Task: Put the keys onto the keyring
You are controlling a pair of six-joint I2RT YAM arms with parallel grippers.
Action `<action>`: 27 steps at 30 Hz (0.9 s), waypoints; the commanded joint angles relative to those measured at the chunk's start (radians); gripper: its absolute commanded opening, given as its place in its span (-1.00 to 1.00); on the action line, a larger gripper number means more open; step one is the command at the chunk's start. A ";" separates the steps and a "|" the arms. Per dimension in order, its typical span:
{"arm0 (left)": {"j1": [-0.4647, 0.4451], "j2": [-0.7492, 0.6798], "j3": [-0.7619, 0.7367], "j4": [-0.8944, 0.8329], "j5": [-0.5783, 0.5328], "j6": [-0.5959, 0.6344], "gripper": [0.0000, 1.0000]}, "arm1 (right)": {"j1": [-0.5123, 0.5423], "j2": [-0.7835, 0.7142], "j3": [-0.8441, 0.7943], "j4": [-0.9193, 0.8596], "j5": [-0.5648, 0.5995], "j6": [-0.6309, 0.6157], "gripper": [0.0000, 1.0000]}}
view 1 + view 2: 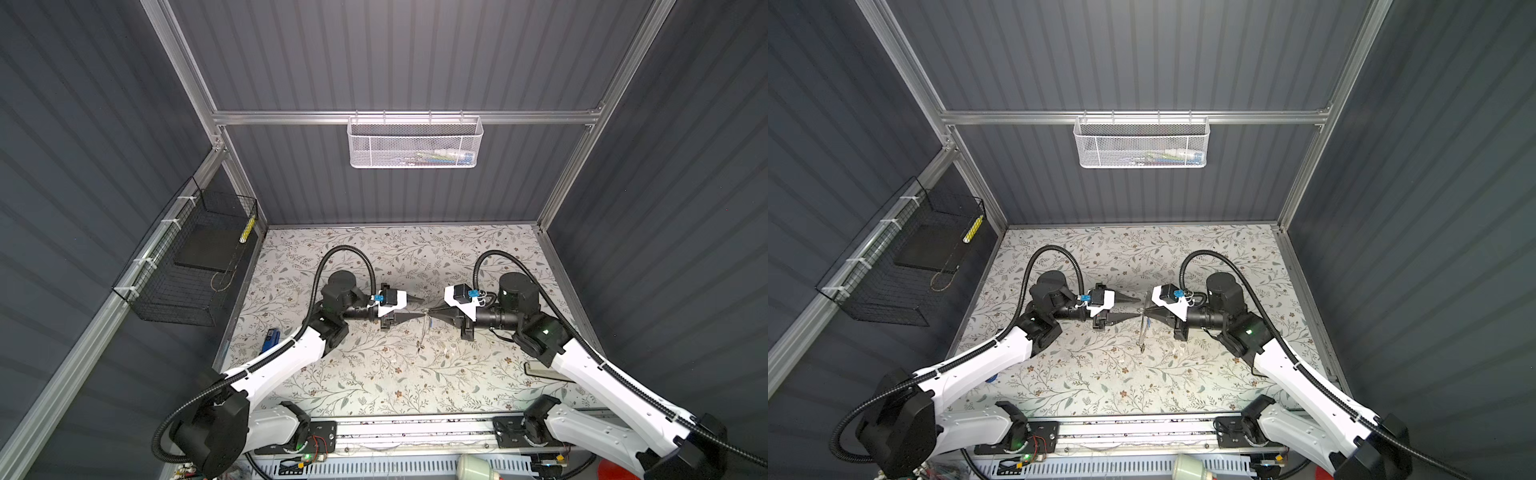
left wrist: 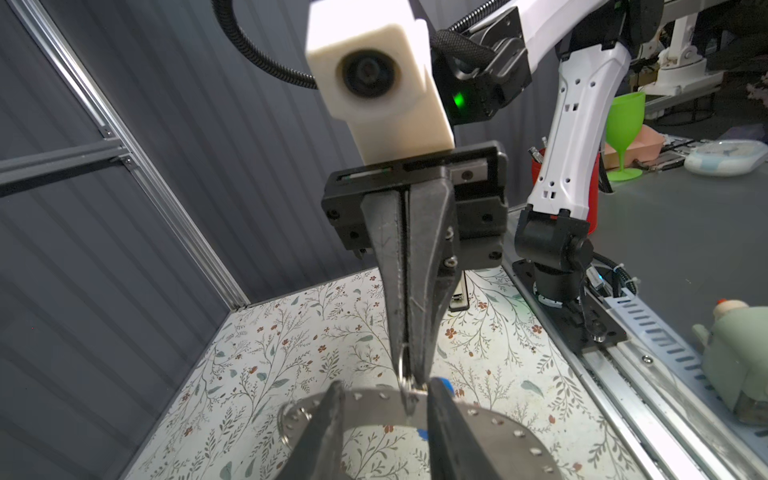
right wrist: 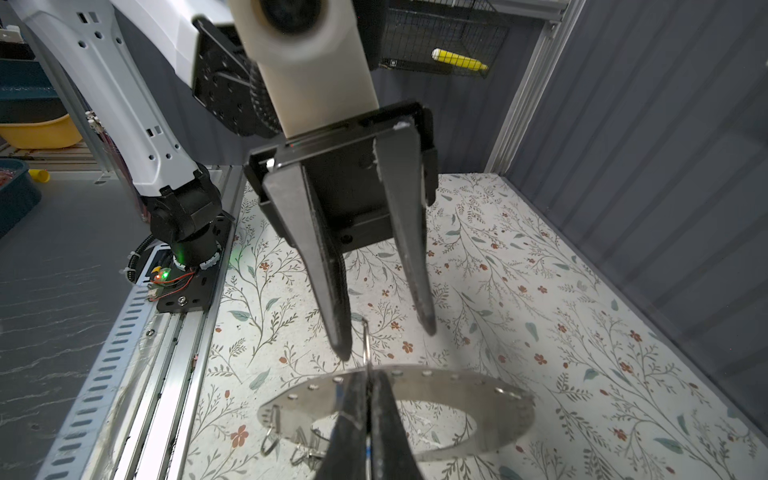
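The flower-patterned table (image 1: 374, 386) is seen in both top views, with the two arms brought in from either side so that they meet tip to tip above its middle. A blue block (image 1: 271, 337) is left lying on the table beside the left arm, well apart from the work.

The right end effector (image 3: 365, 382) is pressed together on the band of the keyring (image 3: 498, 407), which is held clear of the table. In a top view the keyring (image 1: 422, 332) is seen edge-on as a thin line, its long axis running from the pinch towards the front of the table.

The left end effector (image 3: 385, 340) is spread and nothing is gripped in it. It is pointed straight at the pinch, its fingers (image 2: 328, 419) set to either side of the right tips, close over the band; whether the band is touched cannot be told.

A small wire loop (image 3: 365, 336) is seen standing up from the band at the pinch, in the gap between the left fingers. The coming move is judged to turn on this: the loop lies dead ahead of the free left end effector.

A blue scrap (image 2: 422, 433), perhaps a key's tag, is glimpsed under the band; otherwise the keys cannot be made out.
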 commanded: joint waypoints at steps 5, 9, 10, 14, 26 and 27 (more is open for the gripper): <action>-0.053 -0.056 0.176 -0.526 -0.151 0.415 -0.33 | 0.001 0.032 0.107 -0.240 0.022 -0.024 -1.00; -0.119 -0.044 0.210 -0.597 -0.219 0.466 -0.40 | 0.003 0.050 0.128 -0.267 0.026 -0.017 -1.00; -0.129 -0.041 0.212 -0.601 -0.234 0.468 -0.41 | 0.002 0.052 0.131 -0.267 0.032 -0.016 -1.00; -0.140 -0.028 0.234 -0.635 -0.273 0.469 -0.48 | 0.002 0.051 0.134 -0.275 0.038 -0.021 -1.00; -0.149 0.011 0.277 -0.658 -0.321 0.443 -0.52 | 0.004 0.043 0.131 -0.277 0.034 -0.031 -1.00; -0.150 0.014 0.280 -0.660 -0.320 0.441 -0.53 | 0.004 0.041 0.131 -0.274 0.035 -0.032 -1.00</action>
